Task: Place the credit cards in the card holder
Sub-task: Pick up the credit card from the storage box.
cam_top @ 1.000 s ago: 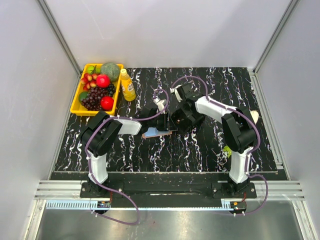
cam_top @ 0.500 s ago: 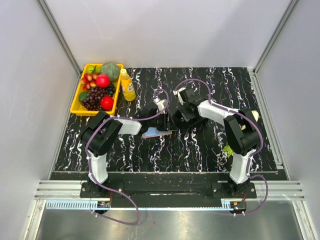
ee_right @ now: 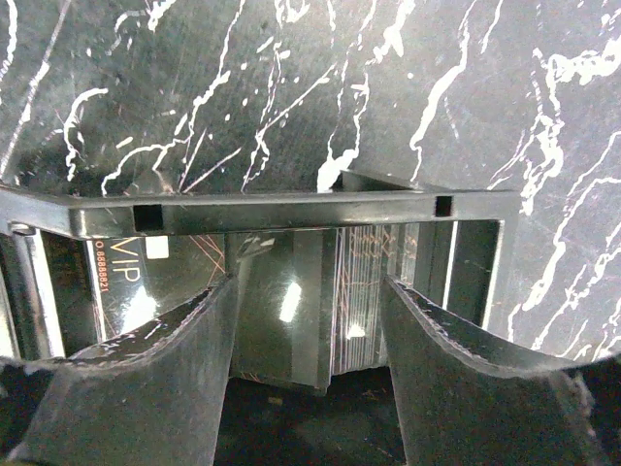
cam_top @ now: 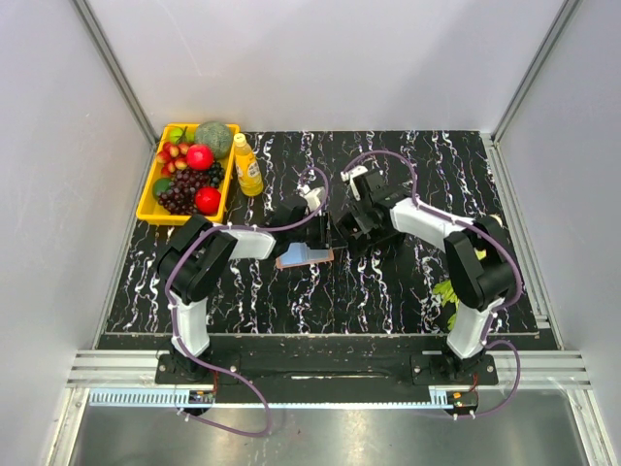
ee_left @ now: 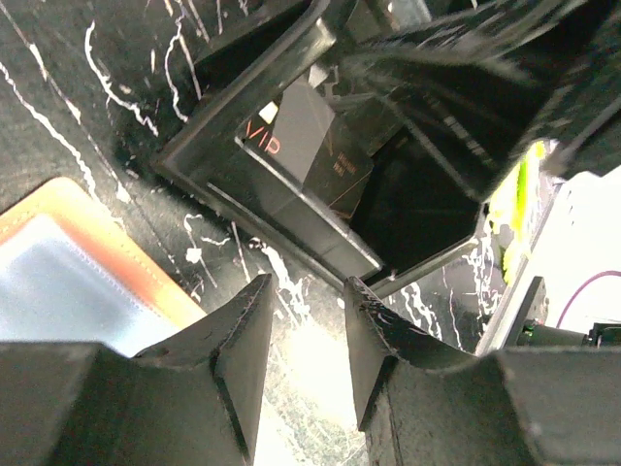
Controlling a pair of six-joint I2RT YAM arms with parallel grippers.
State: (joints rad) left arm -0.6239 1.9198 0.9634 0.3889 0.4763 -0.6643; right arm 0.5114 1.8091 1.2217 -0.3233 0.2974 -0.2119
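Note:
The tan-brown card holder (cam_top: pixel 303 256) lies open on the black marbled table, with a pale bluish face (ee_left: pixel 58 301) showing inside its orange-brown border (ee_left: pixel 87 209). Dark glossy credit cards (ee_left: pixel 310 146) marked VIP lie in a black open box (ee_left: pixel 262 209) just right of it. My left gripper (cam_top: pixel 320 239) hangs open at the card holder's right edge; only bare table shows between its fingers (ee_left: pixel 308 291). My right gripper (cam_top: pixel 355 225) hangs open over the box, its fingers (ee_right: pixel 310 286) straddling the cards (ee_right: pixel 291 291) behind the box rim (ee_right: pixel 291 211).
A yellow tray (cam_top: pixel 147 199) of fruit sits at the back left with a yellow bottle (cam_top: pixel 247 165) beside it. A green object (cam_top: pixel 444 291) lies near the right arm's base. Grey walls enclose the table on three sides.
My right gripper has gone from shut to open over the black box and its arm has shifted slightly right. The left arm and card holder have stayed put.

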